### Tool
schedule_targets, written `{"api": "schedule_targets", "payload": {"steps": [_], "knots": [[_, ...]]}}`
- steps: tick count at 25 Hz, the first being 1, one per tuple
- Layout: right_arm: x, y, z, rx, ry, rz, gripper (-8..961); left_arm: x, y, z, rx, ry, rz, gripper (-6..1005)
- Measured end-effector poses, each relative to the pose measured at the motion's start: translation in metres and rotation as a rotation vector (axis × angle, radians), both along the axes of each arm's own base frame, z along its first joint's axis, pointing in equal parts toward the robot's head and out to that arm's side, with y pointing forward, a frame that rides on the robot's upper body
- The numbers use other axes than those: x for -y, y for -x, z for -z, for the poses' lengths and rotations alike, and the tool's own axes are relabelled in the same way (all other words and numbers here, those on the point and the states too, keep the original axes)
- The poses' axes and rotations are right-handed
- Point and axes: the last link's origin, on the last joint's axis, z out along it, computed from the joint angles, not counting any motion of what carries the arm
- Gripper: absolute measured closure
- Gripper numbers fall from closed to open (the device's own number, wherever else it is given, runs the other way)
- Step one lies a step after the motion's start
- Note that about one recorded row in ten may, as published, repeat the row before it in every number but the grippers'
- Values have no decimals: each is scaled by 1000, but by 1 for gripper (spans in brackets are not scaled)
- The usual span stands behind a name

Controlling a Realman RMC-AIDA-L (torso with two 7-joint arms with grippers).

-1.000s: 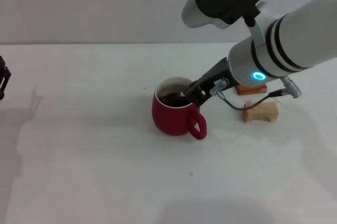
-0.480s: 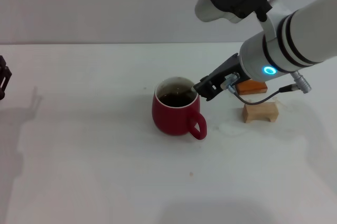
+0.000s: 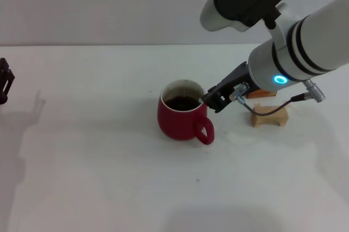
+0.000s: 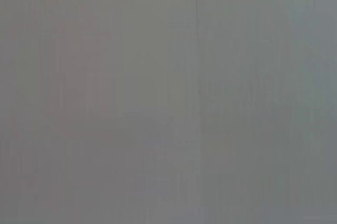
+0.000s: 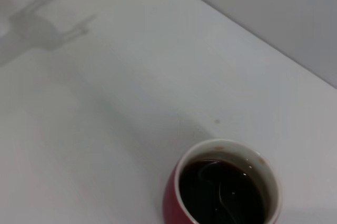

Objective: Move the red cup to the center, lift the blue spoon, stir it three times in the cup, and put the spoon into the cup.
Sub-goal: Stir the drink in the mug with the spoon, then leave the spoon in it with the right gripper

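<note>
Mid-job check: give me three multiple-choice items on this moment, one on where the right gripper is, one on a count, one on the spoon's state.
1. Where is the right gripper?
A. beside the red cup's rim, on the side facing the wooden block
B. parked at the table's left edge
C. deep inside the cup

2. How many blocks lie beyond the right arm?
A. none
B. two
C. four

3. What is the blue spoon's state?
A. lying on the table
B. clamped in the left gripper
C. sunk in the dark liquid

Answers: 1 A, the head view shows it next to the red cup. 2 B, an orange-brown block and a wooden block. 3 C, the right wrist view shows the blue spoon under the liquid.
</note>
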Motion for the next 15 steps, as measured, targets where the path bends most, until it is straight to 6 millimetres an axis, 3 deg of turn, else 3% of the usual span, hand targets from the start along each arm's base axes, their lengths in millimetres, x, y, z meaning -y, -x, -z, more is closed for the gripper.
{"api": "schedule_targets", "payload": {"steps": [15], "knots": [[-3,10,12,3,2,-55,822,1,-1,0,4,-2,5,158]]}}
